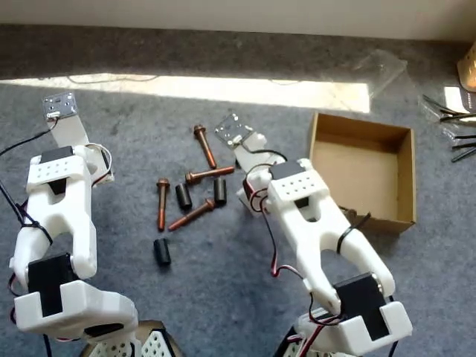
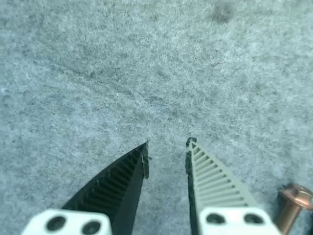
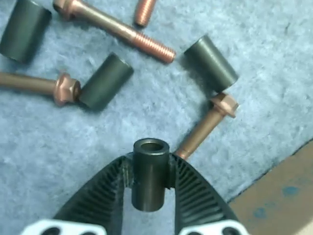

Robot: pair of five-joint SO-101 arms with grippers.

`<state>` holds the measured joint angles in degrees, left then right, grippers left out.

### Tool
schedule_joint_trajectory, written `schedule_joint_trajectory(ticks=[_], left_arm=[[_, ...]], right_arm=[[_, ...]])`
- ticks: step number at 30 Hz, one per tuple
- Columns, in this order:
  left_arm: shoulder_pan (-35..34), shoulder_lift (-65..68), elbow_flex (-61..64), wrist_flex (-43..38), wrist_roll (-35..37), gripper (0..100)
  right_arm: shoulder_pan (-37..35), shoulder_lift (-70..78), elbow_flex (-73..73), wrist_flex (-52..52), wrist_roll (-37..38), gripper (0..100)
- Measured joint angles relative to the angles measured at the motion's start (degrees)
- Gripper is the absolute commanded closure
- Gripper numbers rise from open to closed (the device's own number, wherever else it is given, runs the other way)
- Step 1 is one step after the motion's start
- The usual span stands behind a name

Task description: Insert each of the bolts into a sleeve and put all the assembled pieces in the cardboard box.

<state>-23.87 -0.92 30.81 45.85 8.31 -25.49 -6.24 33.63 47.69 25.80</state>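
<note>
Bolts: copper-toned metal, slight sheen, smooth shank, cut thread toward the tip. Sleeves: dark, smooth-walled, satin to matt; metal or plastic not determinable. Same finish on the sleeve in the right end effector, between ribbed black plastic fingers. Left end effector: ribbed matt plastic, one finger black, one beige. Desk: grey fibrous cloth, rough, fuzzy, matt. Cardboard box: plain brown paperboard, matt. Arm shells: smooth white plastic.
</note>
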Motion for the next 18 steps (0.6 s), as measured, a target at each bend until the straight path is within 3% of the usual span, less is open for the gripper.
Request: schedule_joint_trajectory(ticks=[18], left_arm=[[0.1, 0.0, 3.1, -3.8, 0.0, 87]], right_arm=[[-6.2, 12.1, 2.2, -0.2, -0.3, 99.5]])
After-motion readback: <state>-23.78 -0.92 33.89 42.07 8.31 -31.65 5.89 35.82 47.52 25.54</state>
